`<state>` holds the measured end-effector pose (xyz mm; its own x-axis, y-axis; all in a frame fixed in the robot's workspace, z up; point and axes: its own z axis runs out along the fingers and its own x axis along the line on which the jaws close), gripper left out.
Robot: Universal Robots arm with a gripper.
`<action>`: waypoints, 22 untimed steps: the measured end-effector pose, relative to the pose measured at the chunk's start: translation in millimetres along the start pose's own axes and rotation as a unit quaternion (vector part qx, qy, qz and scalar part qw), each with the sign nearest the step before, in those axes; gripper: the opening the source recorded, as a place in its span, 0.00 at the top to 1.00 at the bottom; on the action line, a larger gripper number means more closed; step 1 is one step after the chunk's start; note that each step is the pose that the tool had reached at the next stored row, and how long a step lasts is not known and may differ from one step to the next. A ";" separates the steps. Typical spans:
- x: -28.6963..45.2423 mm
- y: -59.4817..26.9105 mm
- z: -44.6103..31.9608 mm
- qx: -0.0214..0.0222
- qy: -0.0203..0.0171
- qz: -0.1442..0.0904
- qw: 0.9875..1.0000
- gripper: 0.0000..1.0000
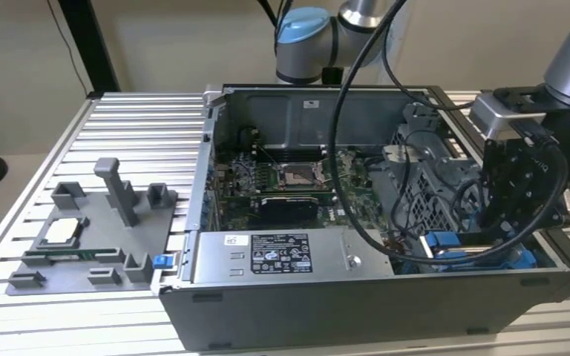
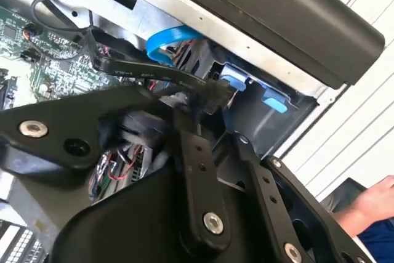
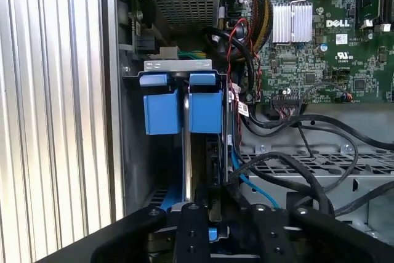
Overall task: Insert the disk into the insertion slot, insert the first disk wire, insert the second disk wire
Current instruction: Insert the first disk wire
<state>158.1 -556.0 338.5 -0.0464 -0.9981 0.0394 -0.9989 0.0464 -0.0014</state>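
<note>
Gripper (image 1: 508, 222) low inside open computer case (image 1: 364, 311); blue tabs (image 1: 444, 243) beside it.

The slot (image 1: 441, 245) sits at the lower right of the exterior view, in the near corner of the open computer case. It is a grey metal bay with bright blue plastic parts. In the first wrist view, two square blue tabs (image 3: 203, 112) stand side by side at its mouth, a thin silver wall between them. In the second wrist view, a blue wire (image 2: 165, 36) loops just beside the bay. A flat black wire (image 2: 141, 73) ends in a black plug (image 2: 212, 93) near the tabs; whether it is seated cannot be told.
</note>
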 end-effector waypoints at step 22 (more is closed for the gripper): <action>1.7 -0.1 -44.5 0.000 0.000 0.000 1.000 1.00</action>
<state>158.1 -556.0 383.1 -0.0464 -0.9981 0.0395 -0.9989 0.0464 -0.0015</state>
